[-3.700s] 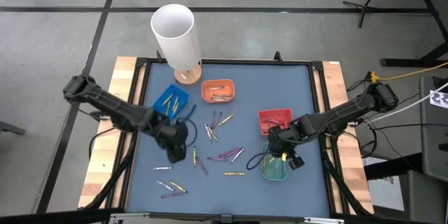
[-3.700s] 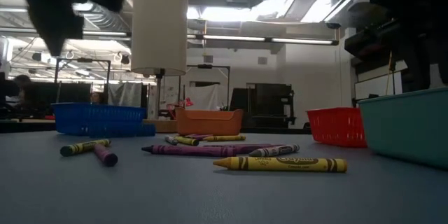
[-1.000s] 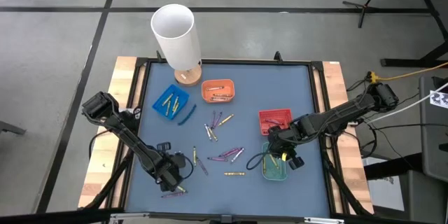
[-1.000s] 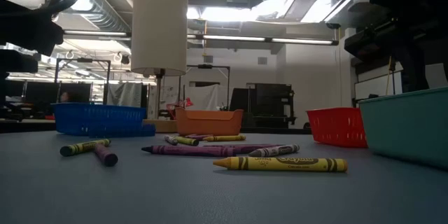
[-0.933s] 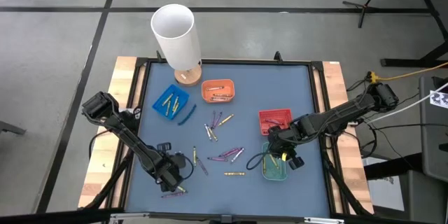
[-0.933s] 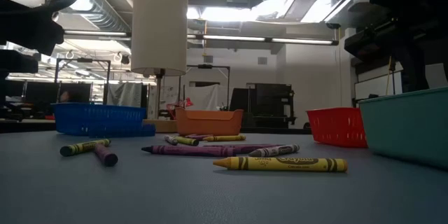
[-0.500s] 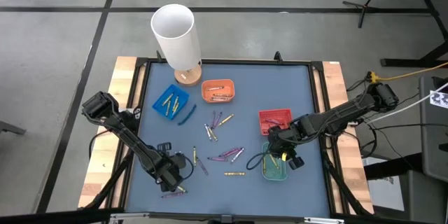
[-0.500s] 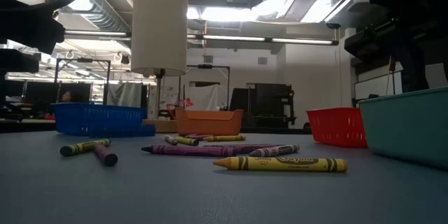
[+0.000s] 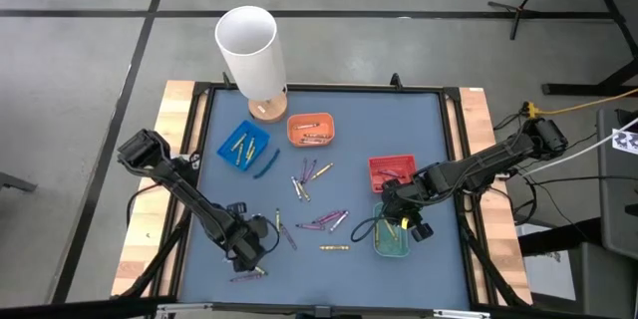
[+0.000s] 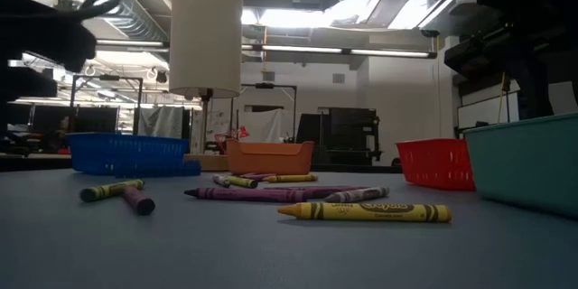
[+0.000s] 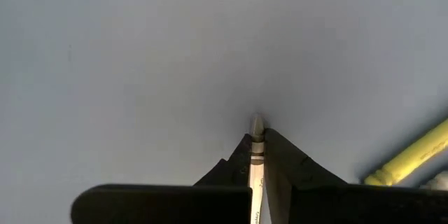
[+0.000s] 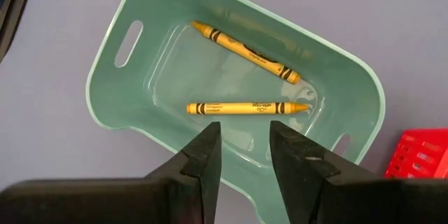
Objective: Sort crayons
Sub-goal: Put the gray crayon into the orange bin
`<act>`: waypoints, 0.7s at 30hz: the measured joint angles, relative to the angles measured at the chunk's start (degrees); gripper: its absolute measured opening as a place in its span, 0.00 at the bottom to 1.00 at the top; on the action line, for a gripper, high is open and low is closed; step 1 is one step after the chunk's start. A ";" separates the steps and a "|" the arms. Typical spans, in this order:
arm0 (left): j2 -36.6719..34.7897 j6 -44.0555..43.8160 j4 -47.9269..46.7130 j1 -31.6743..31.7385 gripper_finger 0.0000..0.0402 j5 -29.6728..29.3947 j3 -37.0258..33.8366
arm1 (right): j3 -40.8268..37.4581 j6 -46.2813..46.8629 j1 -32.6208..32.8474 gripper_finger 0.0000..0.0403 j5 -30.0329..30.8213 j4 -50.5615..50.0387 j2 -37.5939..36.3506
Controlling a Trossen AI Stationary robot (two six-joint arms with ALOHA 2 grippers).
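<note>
- Two dark arms worked over the blue-grey table [image 9: 419, 130], one from each side.
- Left gripper [image 9: 251, 242] sat low near the table's front-left corner; its fingers [image 11: 287, 164] were clenched on a pale grey-white crayon [image 11: 256, 155], whose tip showed between them just above the surface. A yellow crayon [image 11: 409, 155] lay close beside it.
- Blue tray [image 9: 242, 145] lay at the left toward the rear, with a few yellow sticks inside; a white cylinder [image 9: 249, 48] on a wooden base stood behind it.
- Orange tray [image 9: 310, 129] lay just right of the blue one, holding several sticks.
- Loose crayons [image 9: 319, 221], purple, yellow and pale, lay scattered over the middle of the table; seen from table height, a long yellow one [image 10: 364, 210] lay nearest, with purple ones behind it.
- Red tray [image 9: 391, 169] lay at the right, with the green tray [image 12: 140, 63] just in front of it.
- Right gripper [image 12: 242, 140] hovered above the green tray, jaws parted and holding nothing; two yellow crayons [image 12: 246, 108] lay inside that tray.
</note>
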 joint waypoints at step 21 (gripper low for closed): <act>-0.02 7.64 14.78 13.04 0.00 0.46 0.00 | 0.00 0.02 0.00 0.30 0.00 0.00 0.00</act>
